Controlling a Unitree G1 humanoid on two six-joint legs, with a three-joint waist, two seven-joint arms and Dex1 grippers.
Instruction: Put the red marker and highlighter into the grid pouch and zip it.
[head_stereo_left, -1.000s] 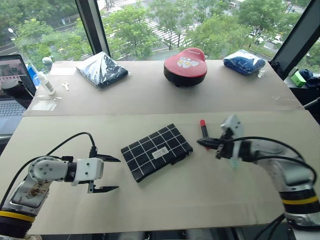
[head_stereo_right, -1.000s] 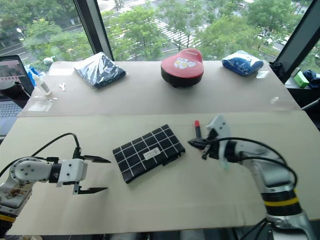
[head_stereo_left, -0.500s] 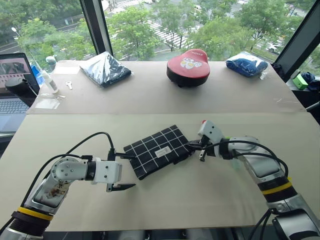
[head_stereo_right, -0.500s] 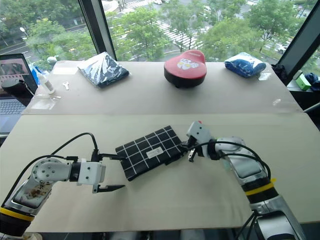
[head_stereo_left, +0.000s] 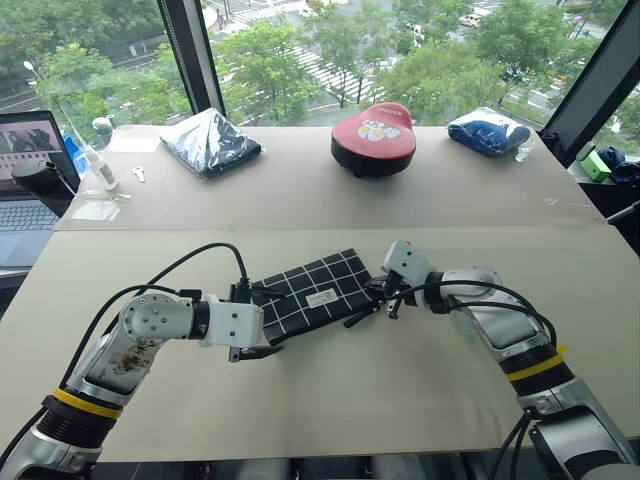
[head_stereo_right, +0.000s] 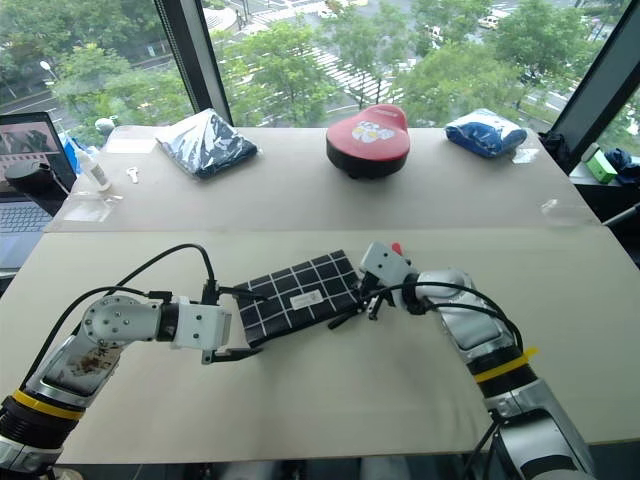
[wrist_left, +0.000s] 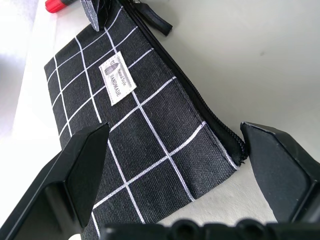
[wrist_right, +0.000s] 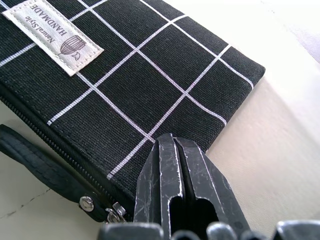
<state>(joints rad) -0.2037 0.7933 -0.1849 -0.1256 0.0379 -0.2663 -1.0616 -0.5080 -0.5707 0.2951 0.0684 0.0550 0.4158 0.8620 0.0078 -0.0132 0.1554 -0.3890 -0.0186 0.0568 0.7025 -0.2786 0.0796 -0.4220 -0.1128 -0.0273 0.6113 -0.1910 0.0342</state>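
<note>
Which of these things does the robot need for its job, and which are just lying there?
For the job: pouch, red marker.

Just lying about: red cushion, dark bundle, blue bundle, laptop, bottle.

Two pale tables (head_stereo_left: 300, 190) stand end to end before tall windows (head_stereo_left: 300, 50) — daylight, green trees outside.

red marker (head_stereo_right: 396, 248) mostly hidden behind the right arm, only its red tip showing, laptop (head_stereo_left: 25, 170) cut off by the picture's edge, grid pouch (wrist_right: 125, 95) cropped in the right wrist view
</note>
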